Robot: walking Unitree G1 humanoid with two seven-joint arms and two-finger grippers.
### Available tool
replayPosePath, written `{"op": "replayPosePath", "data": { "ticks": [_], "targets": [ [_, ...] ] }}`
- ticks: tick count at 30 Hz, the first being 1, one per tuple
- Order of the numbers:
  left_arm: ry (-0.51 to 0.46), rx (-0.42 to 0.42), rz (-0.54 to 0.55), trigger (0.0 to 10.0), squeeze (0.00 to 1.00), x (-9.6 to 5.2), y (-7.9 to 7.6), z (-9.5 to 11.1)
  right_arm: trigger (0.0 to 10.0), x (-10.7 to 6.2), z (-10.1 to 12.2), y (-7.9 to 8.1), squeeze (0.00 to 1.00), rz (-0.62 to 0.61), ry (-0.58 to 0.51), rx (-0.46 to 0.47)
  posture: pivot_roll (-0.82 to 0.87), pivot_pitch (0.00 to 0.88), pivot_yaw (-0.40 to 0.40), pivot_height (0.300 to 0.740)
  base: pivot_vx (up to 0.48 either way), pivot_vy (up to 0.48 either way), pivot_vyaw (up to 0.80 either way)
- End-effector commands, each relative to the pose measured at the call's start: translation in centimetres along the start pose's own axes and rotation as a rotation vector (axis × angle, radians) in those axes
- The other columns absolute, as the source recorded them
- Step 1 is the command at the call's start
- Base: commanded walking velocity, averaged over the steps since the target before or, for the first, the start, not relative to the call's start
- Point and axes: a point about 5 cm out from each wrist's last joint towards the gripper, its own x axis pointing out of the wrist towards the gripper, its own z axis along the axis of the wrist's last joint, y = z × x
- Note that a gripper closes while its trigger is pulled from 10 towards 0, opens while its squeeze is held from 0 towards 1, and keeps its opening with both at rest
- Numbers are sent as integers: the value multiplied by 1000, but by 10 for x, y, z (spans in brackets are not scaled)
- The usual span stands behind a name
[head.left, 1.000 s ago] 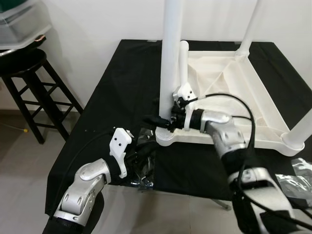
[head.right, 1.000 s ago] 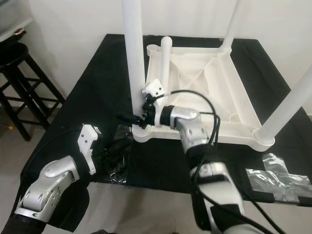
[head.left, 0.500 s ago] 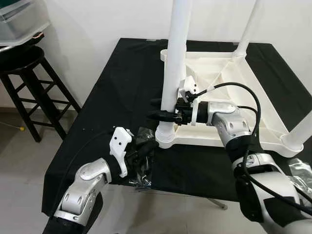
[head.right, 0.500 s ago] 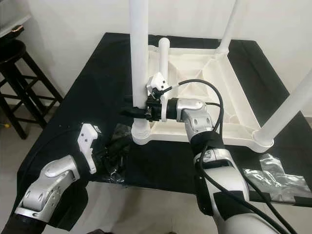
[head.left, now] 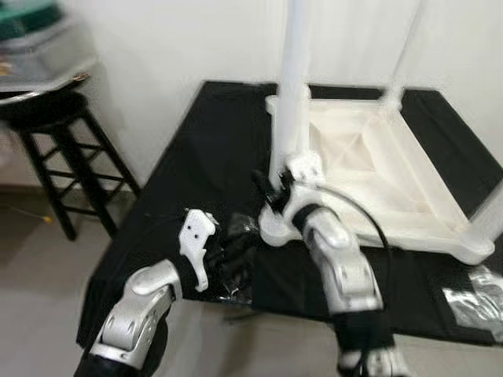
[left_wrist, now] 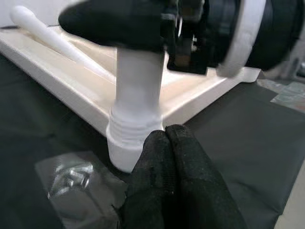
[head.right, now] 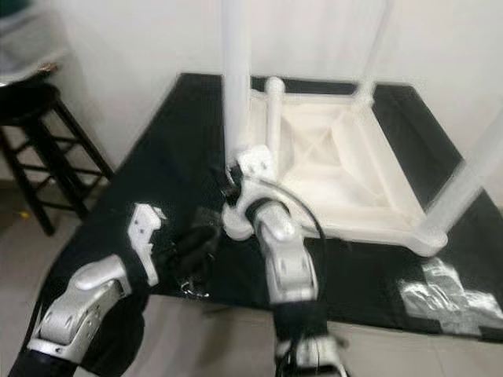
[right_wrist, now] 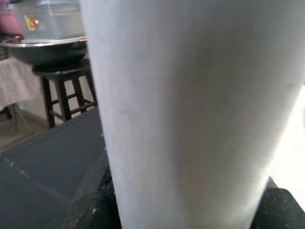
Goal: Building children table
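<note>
The white children's table (head.left: 409, 234) lies upside down on a black-covered table. Its near-left leg (head.left: 295, 78) stands upright in the corner socket (left_wrist: 131, 138). My right gripper (head.left: 267, 191) is shut on this leg low down; in the right wrist view the leg (right_wrist: 190, 109) sits tight between the fingers (right_wrist: 90, 210). My left gripper (left_wrist: 164, 143) is shut with nothing in it, just in front of the socket, above a crumpled plastic bag (left_wrist: 71, 176). Another white leg (head.right: 273, 110) leans inside the table frame. Both eye views are blurred.
A black stool (head.left: 55, 118) carrying a metal bowl (right_wrist: 45, 50) stands to the left by the wall. Crumpled clear plastic lies on the black cover at the near right. Two more upright legs (head.right: 464, 181) rise at the frame's far and right corners.
The whole picture has shifted and blurred, so the camera moved. My right forearm has swung from the right side round to the near side of the leg, still holding it. The left gripper stayed put.
</note>
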Motion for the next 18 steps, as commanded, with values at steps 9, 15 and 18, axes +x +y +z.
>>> {"op": "replayPosePath", "data": {
  "ticks": [9, 15, 18],
  "targets": [
    [7, -11, 41, 10000, 0, -3, 5, -3, 10000, 6, -10, -1, 1000, 37, 127, 16, -6, 104, 6, 740, 0, 0, 0],
    [12, -13, 24, 10000, 0, -1, 4, -3, 10000, 8, 29, 12, 1000, 431, 0, 50, -4, 103, 7, 740, 0, 0, 0],
    [10, -14, 24, 10000, 0, 0, 3, -3, 10000, 7, 40, 1, 0, 636, -50, -37, 4, 101, 0, 740, 0, 0, 0]
  ]
}}
